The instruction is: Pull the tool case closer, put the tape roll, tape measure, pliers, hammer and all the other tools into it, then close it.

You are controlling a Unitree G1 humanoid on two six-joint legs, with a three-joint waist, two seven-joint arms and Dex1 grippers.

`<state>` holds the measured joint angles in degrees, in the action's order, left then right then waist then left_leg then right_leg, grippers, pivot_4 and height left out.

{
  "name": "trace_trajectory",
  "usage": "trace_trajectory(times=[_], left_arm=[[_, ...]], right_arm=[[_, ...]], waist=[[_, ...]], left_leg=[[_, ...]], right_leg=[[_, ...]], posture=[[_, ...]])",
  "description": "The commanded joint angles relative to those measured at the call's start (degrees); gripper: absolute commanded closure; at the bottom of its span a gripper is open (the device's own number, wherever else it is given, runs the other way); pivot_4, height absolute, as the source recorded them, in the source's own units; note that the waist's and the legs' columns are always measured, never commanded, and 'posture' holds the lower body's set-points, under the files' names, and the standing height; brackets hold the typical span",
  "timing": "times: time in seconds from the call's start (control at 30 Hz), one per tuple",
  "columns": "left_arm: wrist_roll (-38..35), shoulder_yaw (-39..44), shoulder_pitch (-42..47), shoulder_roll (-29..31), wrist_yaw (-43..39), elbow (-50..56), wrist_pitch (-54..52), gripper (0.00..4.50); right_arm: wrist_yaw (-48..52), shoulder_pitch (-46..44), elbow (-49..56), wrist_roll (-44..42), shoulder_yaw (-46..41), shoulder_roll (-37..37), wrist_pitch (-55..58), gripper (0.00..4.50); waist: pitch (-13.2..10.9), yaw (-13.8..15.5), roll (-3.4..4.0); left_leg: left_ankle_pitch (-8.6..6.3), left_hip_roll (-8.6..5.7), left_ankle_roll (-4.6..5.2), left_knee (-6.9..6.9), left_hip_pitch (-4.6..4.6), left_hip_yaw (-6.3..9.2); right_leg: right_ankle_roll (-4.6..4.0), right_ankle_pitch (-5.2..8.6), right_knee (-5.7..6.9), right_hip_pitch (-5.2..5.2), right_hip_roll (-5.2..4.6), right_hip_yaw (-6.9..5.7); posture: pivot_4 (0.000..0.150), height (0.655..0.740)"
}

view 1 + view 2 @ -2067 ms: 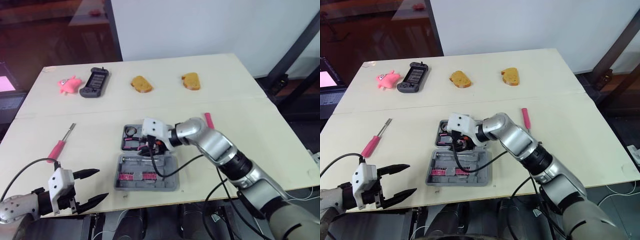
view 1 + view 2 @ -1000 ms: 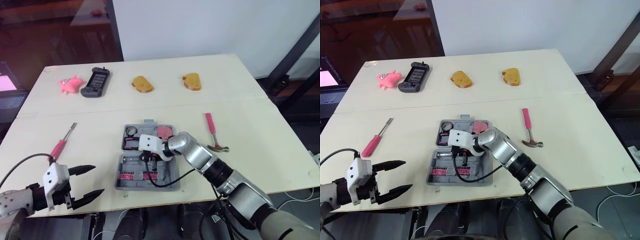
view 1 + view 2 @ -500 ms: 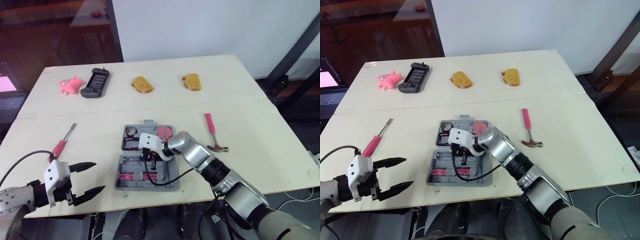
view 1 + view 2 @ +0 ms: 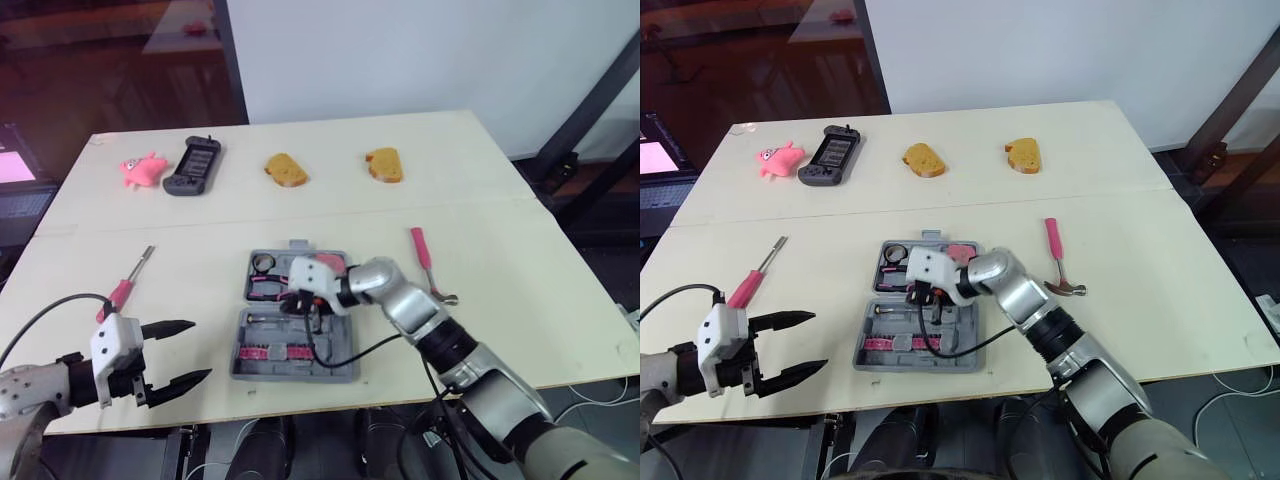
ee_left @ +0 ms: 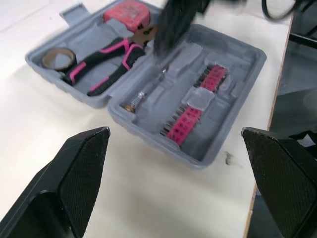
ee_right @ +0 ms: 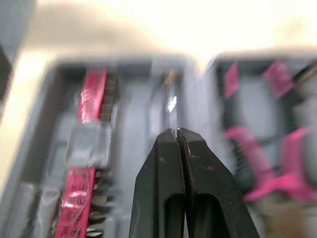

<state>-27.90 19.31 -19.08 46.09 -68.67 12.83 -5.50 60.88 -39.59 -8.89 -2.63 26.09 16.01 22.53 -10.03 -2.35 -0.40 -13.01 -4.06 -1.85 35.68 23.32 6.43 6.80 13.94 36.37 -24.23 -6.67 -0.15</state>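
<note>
— While the tool case (image 5: 237, 64) lies open on the table (image 4: 520, 300), where exactly does it sit?

— In the middle, toward the near edge, with both halves flat. The far half holds the tape roll (image 4: 264, 263), the pliers (image 5: 106, 59) and the pink tape measure (image 4: 326, 263). The near half holds two pink bit holders (image 5: 195, 106).

— And the right gripper (image 6: 177, 133)?

— It hangs over the case, about where the two halves meet. Its black fingers (image 6: 166, 163) are pressed together, and I see nothing between them.

— The left gripper (image 4: 200, 350)?

— Low at the near left corner of the table, left of the case and apart from it. Its fingers (image 5: 74, 168) are spread wide and hold nothing.

— What lies outside the case?

— The hammer (image 4: 1052, 240), with its pink handle, lies on the table to the right of the case, beside the right arm. The screwdriver (image 4: 122, 293), also pink-handled, lies well to the left, beyond the left gripper.

— Anything along the far edge?

— A pink toy (image 4: 140, 168), a black game controller (image 4: 190, 165) and two pieces of bread (image 4: 285, 168), all well apart from the case.
</note>
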Motion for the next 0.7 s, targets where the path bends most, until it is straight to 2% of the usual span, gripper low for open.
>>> trace_trajectory(times=[0.03, 0.1, 0.2, 0.33, 0.43, 0.47, 0.6, 0.7], left_arm=[[-1.53, 1.43, 1.70, 1.36, -1.30, -0.93, -0.48, 0.00], [-2.86, 2.55, 3.37, 2.02, -1.90, -2.35, -1.53, 0.00], [-3.32, 3.80, 5.40, 2.63, -2.02, -5.26, -2.49, 0.00], [-2.32, 5.42, 6.89, 3.29, -1.95, -9.65, -1.59, 0.00], [-3.05, 9.00, 7.00, 3.18, -0.70, -13.16, -1.42, 0.00], [-3.46, 10.19, 6.75, 3.00, -0.51, -13.99, -1.51, 0.00], [-4.27, 15.37, 5.00, 2.20, -0.12, -17.74, -0.56, 0.00], [-5.25, 18.84, 4.14, 1.06, 0.76, -19.96, -0.40, 0.00]], right_arm=[[2.24, -0.03, 9.52, -6.63, -6.59, 2.36, 2.12, 4.41], [3.13, 2.52, 14.08, -9.12, -10.86, 6.95, 3.61, 4.41], [2.11, 6.49, 17.83, -11.74, -15.85, 11.41, 4.51, 3.66], [0.28, 13.68, 20.41, -12.34, -22.94, 17.82, 2.22, 1.66], [-2.00, 22.21, 21.30, -14.10, -32.85, 22.45, 1.10, 0.18], [-2.14, 25.23, 21.26, -14.15, -35.35, 23.84, -0.17, 0.04], [-2.19, 36.33, 16.89, -15.18, -44.94, 26.89, -4.96, 0.04], [-1.89, 40.28, 12.37, -16.36, -48.89, 27.37, -7.41, 0.04]], waist=[[0.00, 0.03, 0.00], [0.00, 0.29, 0.00], [0.00, 1.07, -0.01], [0.00, 1.48, -0.01], [-0.01, 1.65, -0.05], [-0.01, 1.75, -0.05], [-0.01, 1.74, -0.07], [-0.01, 1.60, -0.07]], left_leg=[[0.00, 0.01, 0.00, -0.01, 0.00, 0.00], [0.00, 0.02, 0.00, 0.00, 0.01, 0.01], [0.00, 0.00, 0.00, 0.03, 0.01, 0.00], [0.00, 0.01, 0.00, 0.02, 0.02, -0.06], [0.00, 0.04, 0.01, 0.02, 0.04, -0.11], [0.00, 0.04, 0.01, 0.02, 0.04, -0.11], [-0.01, 0.04, 0.03, 0.04, 0.05, -0.15], [-0.01, 0.10, 0.03, 0.08, -0.02, -0.19]], right_leg=[[0.00, 0.00, 0.00, 0.00, 0.00, 0.00], [0.00, 0.00, -0.02, 0.00, -0.01, 0.00], [0.01, 0.01, -0.09, 0.09, -0.04, -0.01], [0.01, 0.01, -0.11, 0.06, -0.03, -0.01], [0.01, 0.01, -0.12, 0.05, -0.06, 0.00], [0.01, 0.01, -0.14, 0.07, -0.08, 0.00], [0.00, 0.02, -0.22, 0.15, -0.11, 0.00], [-0.20, 0.14, -0.23, 0.23, -0.11, 0.00]], posture=[[0.150, 0.7400], [0.150, 0.7400], [0.150, 0.7400], [0.150, 0.7400], [0.150, 0.7400], [0.150, 0.7400], [0.150, 0.7400], [0.150, 0.7400]])
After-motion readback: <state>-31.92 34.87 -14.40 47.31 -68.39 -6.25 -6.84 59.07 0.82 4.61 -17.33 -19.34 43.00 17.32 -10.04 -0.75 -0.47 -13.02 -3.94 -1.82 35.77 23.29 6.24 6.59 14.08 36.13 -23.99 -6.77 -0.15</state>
